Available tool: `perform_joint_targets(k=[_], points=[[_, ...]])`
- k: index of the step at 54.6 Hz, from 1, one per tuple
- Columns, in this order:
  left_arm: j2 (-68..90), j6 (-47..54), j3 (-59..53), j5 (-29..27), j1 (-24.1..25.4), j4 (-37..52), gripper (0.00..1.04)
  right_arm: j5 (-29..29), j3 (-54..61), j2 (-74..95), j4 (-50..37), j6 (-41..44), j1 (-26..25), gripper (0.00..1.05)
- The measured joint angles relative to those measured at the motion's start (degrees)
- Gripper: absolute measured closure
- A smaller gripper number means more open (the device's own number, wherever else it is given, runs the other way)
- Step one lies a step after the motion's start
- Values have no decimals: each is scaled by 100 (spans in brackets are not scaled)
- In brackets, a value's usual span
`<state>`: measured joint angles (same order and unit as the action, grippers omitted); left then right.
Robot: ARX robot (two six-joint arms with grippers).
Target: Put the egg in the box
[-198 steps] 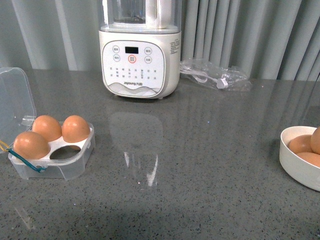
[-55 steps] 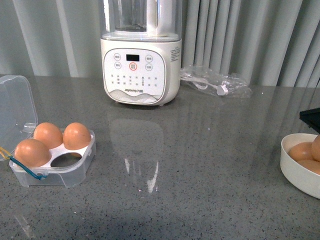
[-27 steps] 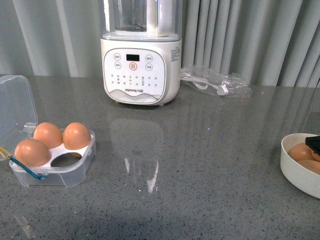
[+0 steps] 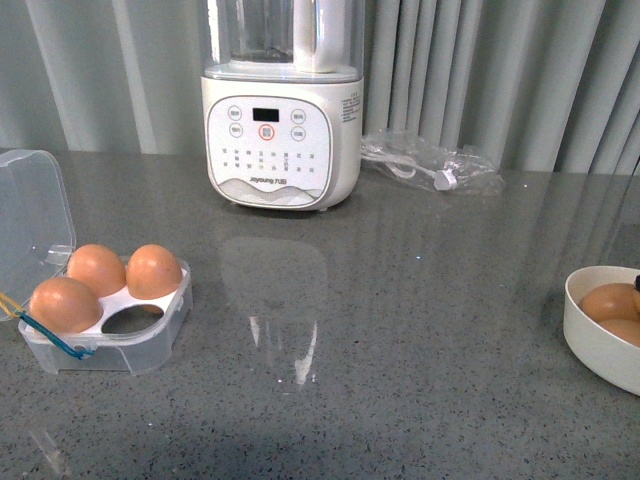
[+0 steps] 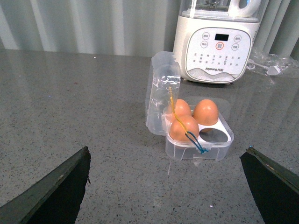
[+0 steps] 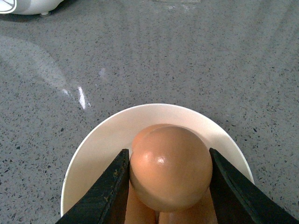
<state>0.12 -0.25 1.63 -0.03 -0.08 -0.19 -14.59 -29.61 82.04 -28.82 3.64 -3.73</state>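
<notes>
Snugly, glossy ovoid egg (image 6: pixel 170 168) between right hand's (image 6: pixel 168 152) matte fingers (image 6: pixel 106 192)

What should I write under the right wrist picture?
Right gripper clasps the top egg in the white bowl.

Front view: the bowl (image 4: pixel 598 345) runs off the right edge, and its rim hides the lower parts of the eggs (image 4: pixel 622 330) inside. The blender (image 4: pixel 282 120) is cut off at the top, its button labels too small to read. The lid (image 4: pixel 35 215) of the box (image 4: pixel 110 340) is clipped at the left edge. Right wrist view: the egg (image 6: pixel 170 168) between the fingers of the right gripper (image 6: pixel 169 156) covers those beneath it. Of the left gripper (image 5: pixel 167 154), only two dark finger ends show.
</notes>
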Motion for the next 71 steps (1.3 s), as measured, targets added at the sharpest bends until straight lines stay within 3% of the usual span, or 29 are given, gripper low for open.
perform_joint_targets(k=[18, 30, 45, 60, 71], points=[[0, 0, 0, 0, 0, 0, 7, -52, -70, -599, 391, 2, 20, 63], [0, 0, 0, 0, 0, 0, 7, 90, -378, -824, 511, -166, 317, 63], [0, 0, 0, 0, 0, 0, 7, 555, -1397, -313, 356, -723, 1427, 63], [0, 0, 0, 0, 0, 0, 7, 90, -2374, 960, 391, -1047, 3117, 64], [0, 0, 0, 0, 0, 0, 7, 72, -2594, 1493, 286, -1054, 3650, 64]])
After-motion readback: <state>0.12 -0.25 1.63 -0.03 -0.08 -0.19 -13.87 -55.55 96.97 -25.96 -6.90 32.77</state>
